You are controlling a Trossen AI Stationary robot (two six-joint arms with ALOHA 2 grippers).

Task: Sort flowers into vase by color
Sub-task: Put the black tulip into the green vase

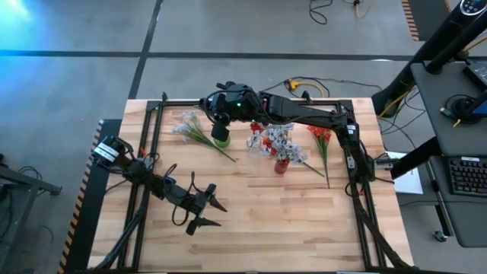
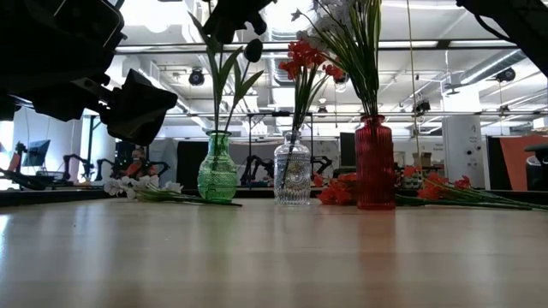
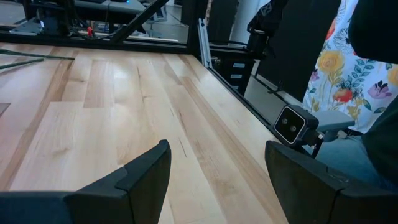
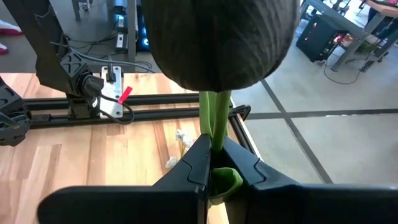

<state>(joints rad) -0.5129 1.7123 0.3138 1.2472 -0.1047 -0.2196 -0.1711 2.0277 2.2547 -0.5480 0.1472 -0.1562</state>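
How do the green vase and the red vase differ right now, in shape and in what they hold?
The green vase is squat and bulbous with a narrow neck; the red vase is taller and straighter. The green vase takes a dark-budded stem that the right gripper is shut on, directly above it; the red vase holds pale blossoms with no gripper at it. Both stand upright on the table, flanking a clear vase.
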